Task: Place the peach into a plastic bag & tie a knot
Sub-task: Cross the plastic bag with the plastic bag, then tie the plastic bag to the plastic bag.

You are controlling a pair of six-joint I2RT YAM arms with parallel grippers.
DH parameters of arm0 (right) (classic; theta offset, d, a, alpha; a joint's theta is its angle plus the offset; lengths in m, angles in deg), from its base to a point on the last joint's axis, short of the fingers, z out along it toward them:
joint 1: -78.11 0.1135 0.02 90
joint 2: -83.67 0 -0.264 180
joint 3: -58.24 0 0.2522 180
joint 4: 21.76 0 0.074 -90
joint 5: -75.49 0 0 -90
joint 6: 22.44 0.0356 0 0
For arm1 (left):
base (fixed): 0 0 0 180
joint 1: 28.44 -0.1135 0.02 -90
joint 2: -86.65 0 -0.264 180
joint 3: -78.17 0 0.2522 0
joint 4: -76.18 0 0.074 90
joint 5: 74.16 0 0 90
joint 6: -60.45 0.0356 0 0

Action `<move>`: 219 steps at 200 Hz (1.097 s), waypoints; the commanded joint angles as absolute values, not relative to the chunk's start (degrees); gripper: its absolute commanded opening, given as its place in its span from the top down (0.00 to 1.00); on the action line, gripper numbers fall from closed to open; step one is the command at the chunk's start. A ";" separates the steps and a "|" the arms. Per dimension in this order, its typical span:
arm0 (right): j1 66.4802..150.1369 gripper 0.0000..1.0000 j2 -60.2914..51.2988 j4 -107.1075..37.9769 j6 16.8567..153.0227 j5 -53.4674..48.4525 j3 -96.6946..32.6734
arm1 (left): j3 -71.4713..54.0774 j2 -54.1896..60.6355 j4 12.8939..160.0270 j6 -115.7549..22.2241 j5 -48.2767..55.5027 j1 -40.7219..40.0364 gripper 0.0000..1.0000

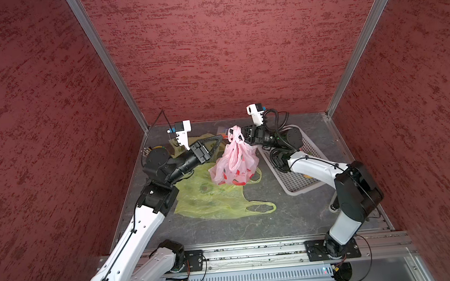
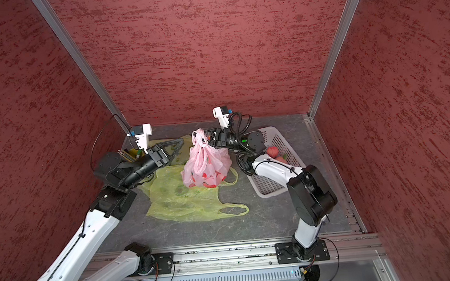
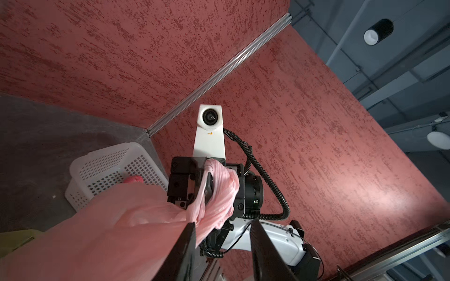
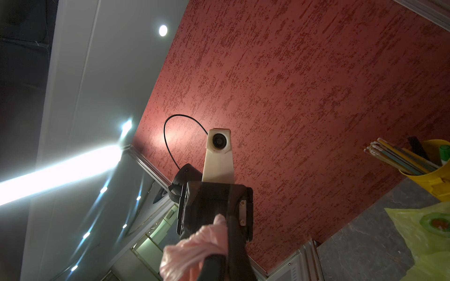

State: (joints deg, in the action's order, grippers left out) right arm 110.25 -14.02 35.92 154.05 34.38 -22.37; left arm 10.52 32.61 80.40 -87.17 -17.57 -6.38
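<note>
Top views: the right gripper [image 1: 241,135] hangs the pink bag [image 1: 234,168] by its twisted handles. I judge the peach is inside, hidden, and the knot unfinished. Left wrist: my left gripper [image 3: 222,223] stands part open beside the handles, holding nothing. Right wrist: the right fingers [image 4: 233,243] pinch pink plastic. I can't read the bag's print.

Pink bag [image 1: 234,162] with red print, yellow-green bag [image 1: 209,201] with round green motifs, white basket [image 1: 299,182] with gridded holes, mottled red walls [image 1: 210,50], veined dark grey floor [image 1: 280,214]
</note>
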 commanded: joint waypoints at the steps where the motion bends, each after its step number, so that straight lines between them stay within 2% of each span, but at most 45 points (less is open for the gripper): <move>1: 110.19 1.00 -11.90 35.13 151.88 34.54 -23.53 | 12.58 32.23 70.90 -95.98 -19.12 -6.49 0.61; 44: 110.19 1.00 -11.94 34.53 151.50 34.09 -23.55 | 15.65 32.20 68.08 -97.36 -16.38 -3.18 0.59; 78: 110.19 1.00 -11.94 33.84 151.05 33.44 -23.45 | 16.98 31.73 67.04 -97.35 -13.79 0.13 0.49; 105: 110.27 1.00 -11.96 33.91 151.22 33.00 -23.55 | 17.43 31.38 66.79 -97.48 -12.16 1.17 0.45; 219: 110.74 1.00 -11.75 35.72 152.76 33.04 -23.24 | 18.32 26.80 58.27 -100.80 -10.44 0.56 0.49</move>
